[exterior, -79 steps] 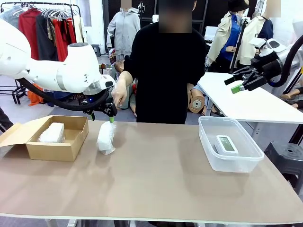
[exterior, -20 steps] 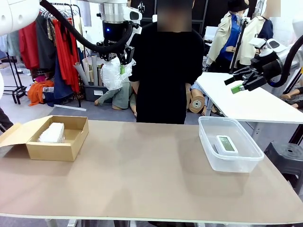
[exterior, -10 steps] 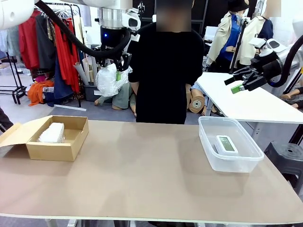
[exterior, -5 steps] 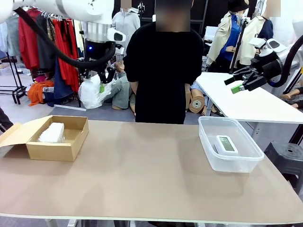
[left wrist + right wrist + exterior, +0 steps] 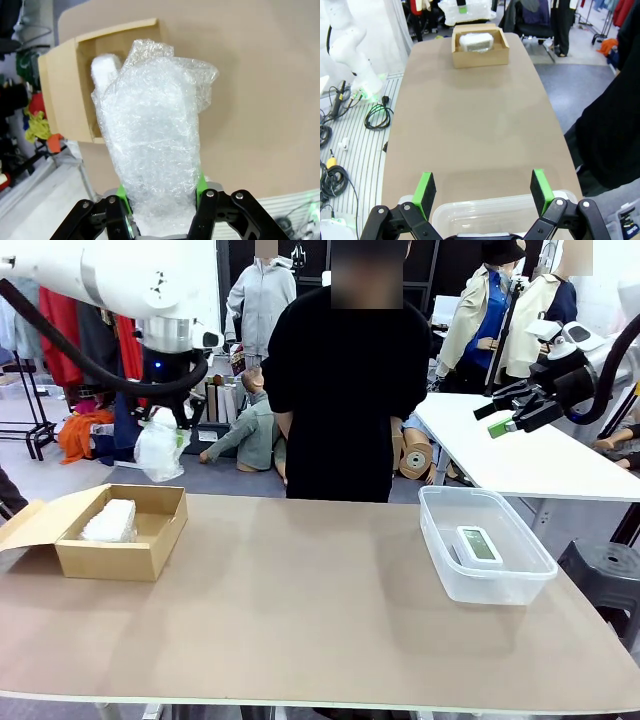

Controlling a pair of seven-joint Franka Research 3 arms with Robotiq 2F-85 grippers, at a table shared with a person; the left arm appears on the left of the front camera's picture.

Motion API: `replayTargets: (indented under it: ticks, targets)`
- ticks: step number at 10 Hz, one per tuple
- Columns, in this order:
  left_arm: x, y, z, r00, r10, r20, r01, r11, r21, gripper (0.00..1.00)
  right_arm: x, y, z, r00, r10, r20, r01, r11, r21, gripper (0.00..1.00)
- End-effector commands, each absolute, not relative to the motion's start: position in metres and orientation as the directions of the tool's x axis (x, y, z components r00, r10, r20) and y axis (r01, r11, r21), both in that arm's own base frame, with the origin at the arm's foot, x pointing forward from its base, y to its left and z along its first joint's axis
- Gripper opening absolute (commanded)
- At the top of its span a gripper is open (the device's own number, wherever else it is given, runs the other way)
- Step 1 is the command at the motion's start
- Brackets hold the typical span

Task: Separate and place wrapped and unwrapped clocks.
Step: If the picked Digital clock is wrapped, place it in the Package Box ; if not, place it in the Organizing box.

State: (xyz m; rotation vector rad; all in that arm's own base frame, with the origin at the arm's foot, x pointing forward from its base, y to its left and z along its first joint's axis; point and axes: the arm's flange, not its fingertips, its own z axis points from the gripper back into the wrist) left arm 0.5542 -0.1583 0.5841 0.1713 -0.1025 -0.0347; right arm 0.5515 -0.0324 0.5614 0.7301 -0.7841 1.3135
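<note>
2 clocks are sorted: 1 wrapped clock (image 5: 109, 519) in the cardboard box (image 5: 150, 548), the bare clock (image 5: 479, 545) in the clear tub (image 5: 520, 585). my left gripper (image 5: 162, 192) pinches the bubble-wrapped clock (image 5: 155, 165) above the box; next i lower and release. my right gripper (image 5: 483, 192) is spread, idle.

no readable text, labels or numbers

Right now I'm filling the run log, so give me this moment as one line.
left pincer: shut on wrapped clock, above box | right pincer: open, above tub | bare clock: in tub
</note>
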Motion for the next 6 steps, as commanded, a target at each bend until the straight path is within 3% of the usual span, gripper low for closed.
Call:
replayTargets:
  ticks: [1, 4, 6]
  targets:
    - [0.543, -0.144, 0.577, 0.989, 0.032, 0.147, -0.062, 0.976, 0.210, 0.00, 0.551, -0.032, 0.563, 0.081, 0.543, 0.836, -0.993, 0.116, 0.020, 1.00]
    - [0.549, -0.132, 0.573, 0.984, 0.093, 0.150, -0.122, 0.972, 0.202, 0.00, 0.551, -0.032, 0.563, 0.081, 0.543, 0.836, -0.993, 0.116, 0.020, 1.00]
    - [0.555, -0.136, 0.577, 0.991, 0.045, 0.126, -0.069, 0.978, 0.197, 0.00, 0.551, -0.032, 0.563, 0.081, 0.543, 0.836, -0.993, 0.116, 0.020, 1.00]
